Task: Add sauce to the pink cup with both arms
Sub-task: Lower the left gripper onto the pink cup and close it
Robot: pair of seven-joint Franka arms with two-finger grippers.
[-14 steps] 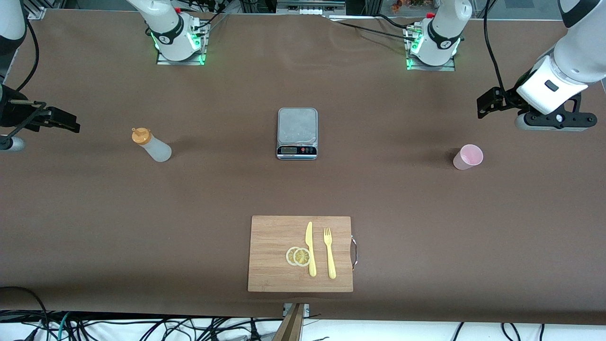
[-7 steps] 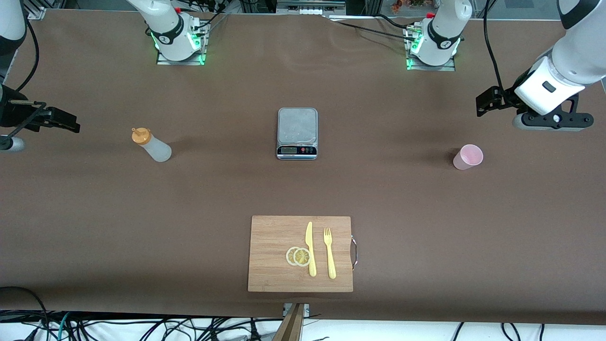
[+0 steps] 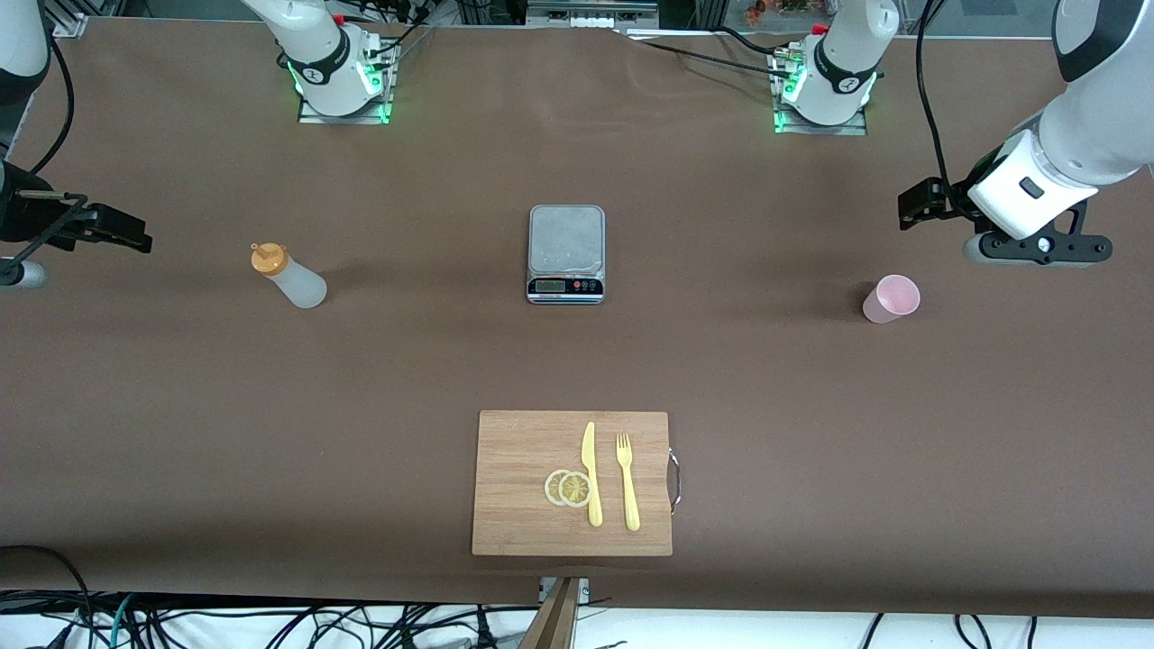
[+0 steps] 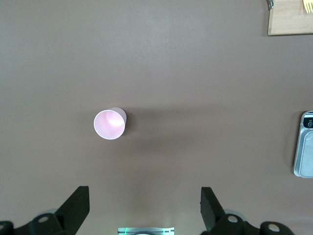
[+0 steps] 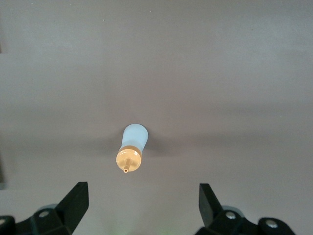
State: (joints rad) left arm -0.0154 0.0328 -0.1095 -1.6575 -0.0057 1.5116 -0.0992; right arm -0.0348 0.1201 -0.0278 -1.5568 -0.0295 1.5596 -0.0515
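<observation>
From the front camera, a brown worktop (image 3: 180,406) carries a squeeze bottle of sauce (image 3: 288,278) standing upright toward the right arm's end, a kitchen scale (image 3: 565,253) in the middle, and the pink cup (image 3: 891,299) upright toward the left arm's end. Nearer the camera lies a wooden cutting board (image 3: 523,451) holding two lemon slices (image 3: 568,488), a yellow knife (image 3: 590,473) and a yellow fork (image 3: 627,480). The left gripper (image 3: 920,201) hangs above the worktop near the cup; the right gripper (image 3: 117,228) hangs near the bottle. In the left wrist view, the left gripper (image 4: 144,210) has its fingers spread wide above the empty cup (image 4: 110,124). In the right wrist view, the right gripper (image 5: 142,208) is likewise spread wide above the bottle (image 5: 132,152).
</observation>
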